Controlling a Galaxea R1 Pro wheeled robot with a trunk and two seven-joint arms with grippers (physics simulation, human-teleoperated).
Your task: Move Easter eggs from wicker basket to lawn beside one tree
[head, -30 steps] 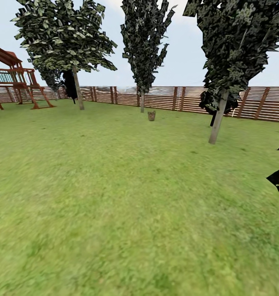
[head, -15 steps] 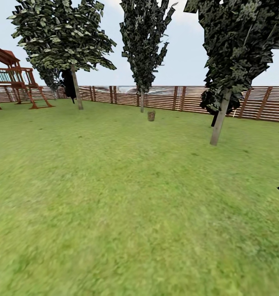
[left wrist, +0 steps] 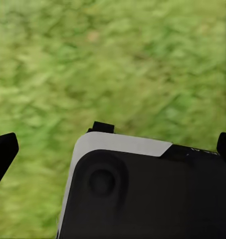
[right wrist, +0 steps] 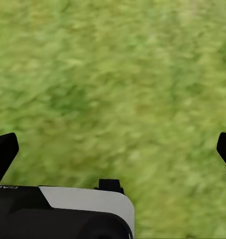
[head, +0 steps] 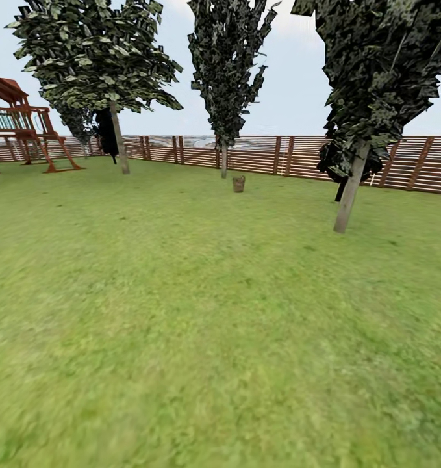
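The wicker basket [head: 238,184] stands small and brown far off on the lawn [head: 201,312], just in front of the fence. The Easter eggs are too far away to make out. A tree [head: 345,205] with a pale grey-brown trunk rises on the right, nearer than the basket; another tree [head: 121,146] stands at the back left. In the left wrist view my left gripper [left wrist: 113,147] is open, its dark fingertips [left wrist: 3,152] wide apart above grass and my own dark base. My right gripper [right wrist: 113,149] is open too, over grass.
A brown slat fence [head: 291,156] closes the garden at the back. A slim tree with dark foliage [head: 224,159] stands behind the basket. The wooden playset [head: 25,140] is at the far left. A black bush [head: 106,133] sits by the left tree.
The whole head view has shifted a little, so the camera has moved. The black shape at the right edge has slipped out of the picture; the right tree looks slightly nearer.
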